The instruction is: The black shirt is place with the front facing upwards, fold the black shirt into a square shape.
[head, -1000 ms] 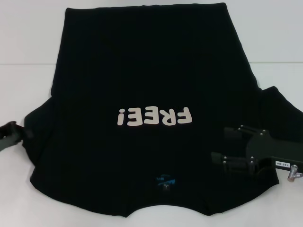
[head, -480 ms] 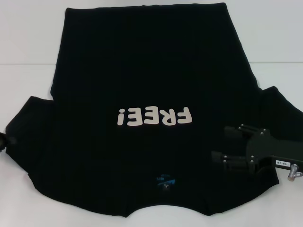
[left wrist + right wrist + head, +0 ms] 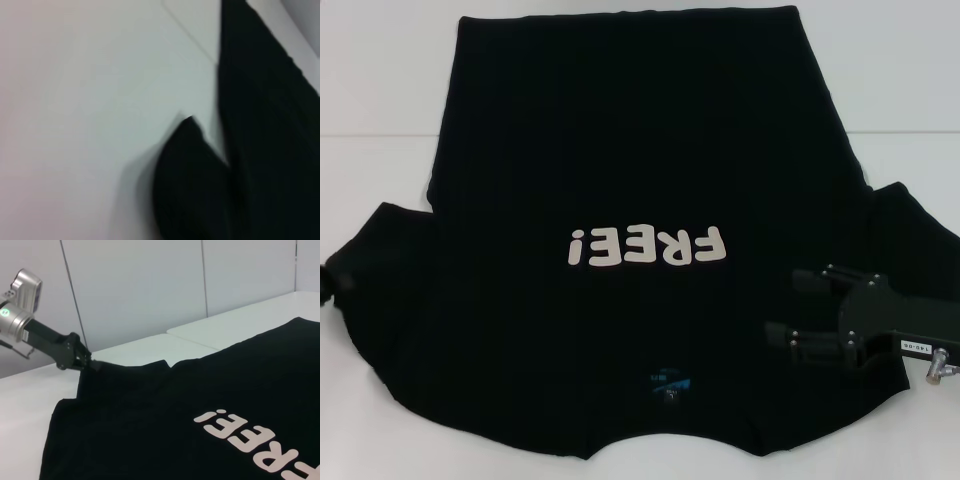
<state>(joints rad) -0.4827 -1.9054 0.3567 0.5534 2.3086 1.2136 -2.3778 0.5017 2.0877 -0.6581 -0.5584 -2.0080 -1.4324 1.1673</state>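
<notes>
Over the last second the left gripper has drawn back toward the table's left edge, and the left sleeve it holds has been pulled out flatter, so only a dark tip of it now shows at that edge. From the right wrist camera its fingers look pinched shut on the sleeve's hem. Its partner, the right gripper, hovers over the shirt's body, inward of the right sleeve near the front right corner, its two fingers set apart with nothing between them; whether they touch the cloth is unclear. Between them the black shirt lies spread face up across the middle of the white table, its long axis running front to back, collar and small blue neck label at the near edge, hem at the far edge. Cream "FREE!" lettering reads upside down from the head camera
</notes>
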